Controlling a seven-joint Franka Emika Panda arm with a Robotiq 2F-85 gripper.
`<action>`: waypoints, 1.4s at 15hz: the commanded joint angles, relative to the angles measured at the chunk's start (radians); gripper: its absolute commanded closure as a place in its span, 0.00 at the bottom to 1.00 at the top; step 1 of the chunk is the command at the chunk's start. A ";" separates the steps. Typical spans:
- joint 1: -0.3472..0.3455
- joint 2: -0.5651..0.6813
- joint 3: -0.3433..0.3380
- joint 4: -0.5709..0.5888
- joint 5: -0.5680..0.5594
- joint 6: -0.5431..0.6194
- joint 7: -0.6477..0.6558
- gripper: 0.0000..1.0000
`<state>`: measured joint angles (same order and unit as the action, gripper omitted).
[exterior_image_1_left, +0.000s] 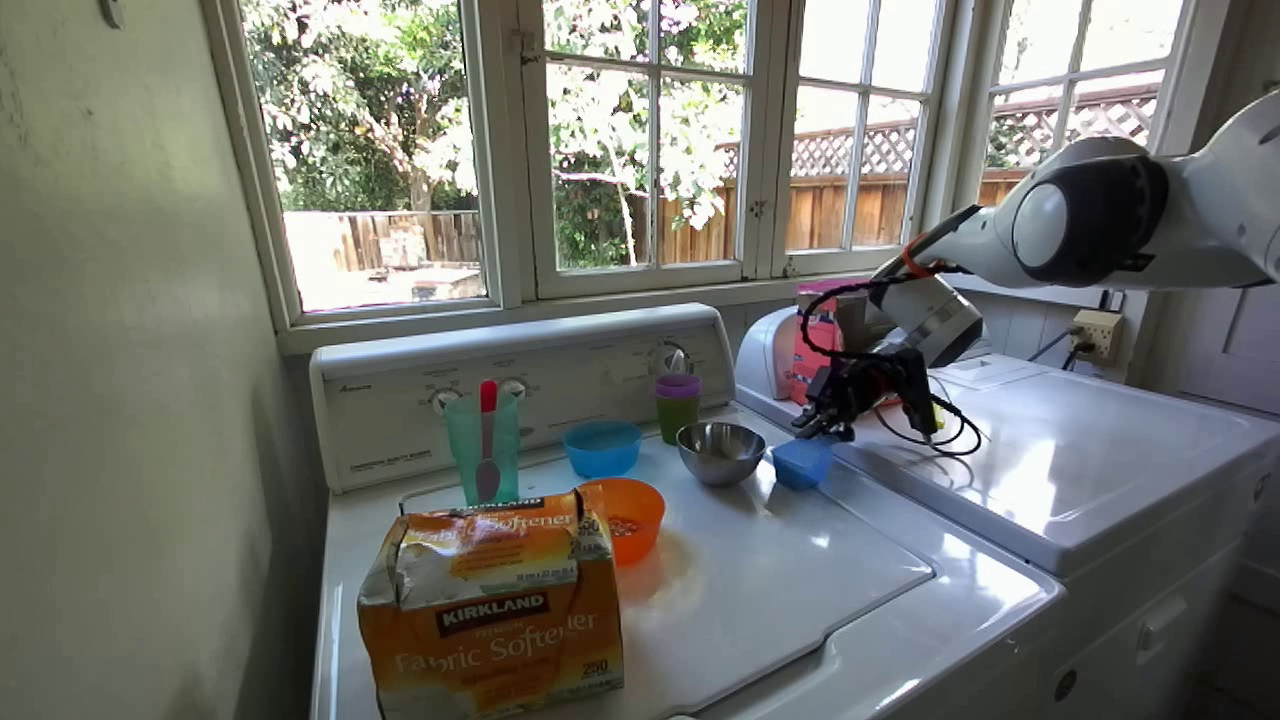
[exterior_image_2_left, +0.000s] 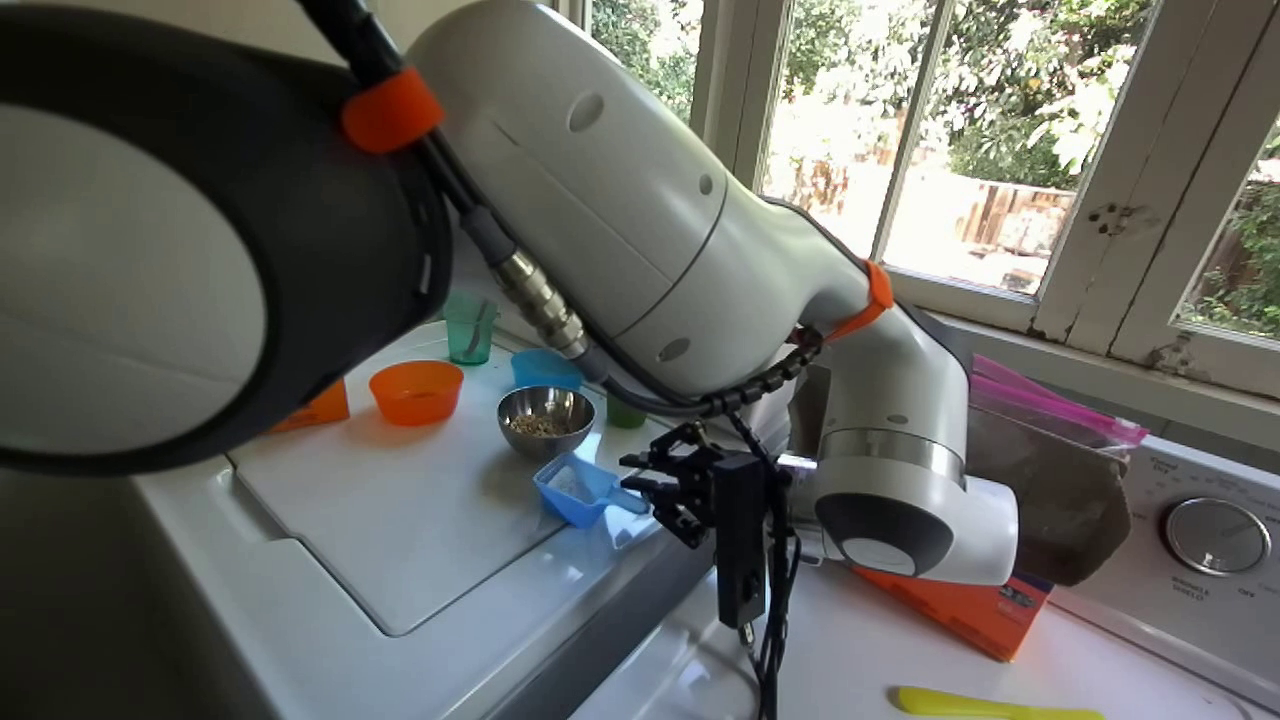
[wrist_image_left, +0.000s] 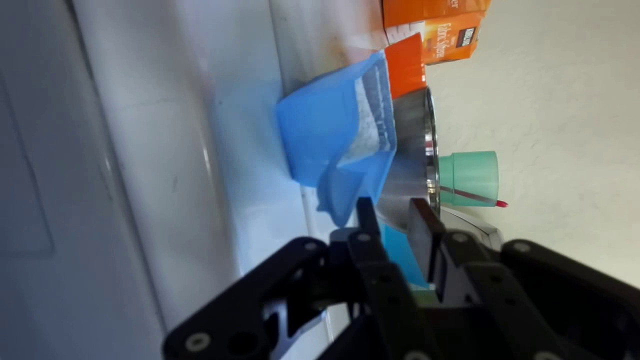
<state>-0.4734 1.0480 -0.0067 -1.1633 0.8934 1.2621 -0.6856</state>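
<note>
Here, the hand (wrist_image_left: 392, 212) hangs, jaws slightly parted, just beside the blue scoop (exterior_image_2_left: 572, 495), near a steel bowl (exterior_image_1_left: 720, 466) on the white appliance (exterior_image_1_left: 770, 585).

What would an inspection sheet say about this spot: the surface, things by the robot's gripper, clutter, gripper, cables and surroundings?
Surface: glossy white appliance lid, with bright reflections.
Job's things: blue scoop, nearest the gripper; steel bowl beside it, holding small brownish pieces.
Clutter: fabric softener box, orange bowl, blue bowl, teal cup with a red spoon inside, purple and green cups stacked, yellow utensil.
Gripper: open, nothing seen between the fingers; close to the scoop's handle, contact unclear.
Cables: black cable along the arm; loops near the gripper.
Surroundings: windows, with trees and a wooden fence outside.
</note>
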 joint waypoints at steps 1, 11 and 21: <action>-0.010 0.052 0.003 0.067 -0.010 -0.047 0.016 0.45; -0.020 0.075 0.003 0.106 -0.081 -0.107 -0.008 0.00; -0.009 0.067 0.009 0.130 -0.193 -0.137 -0.221 0.00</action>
<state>-0.4871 1.0942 -0.0011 -1.0557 0.7300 1.0934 -0.8107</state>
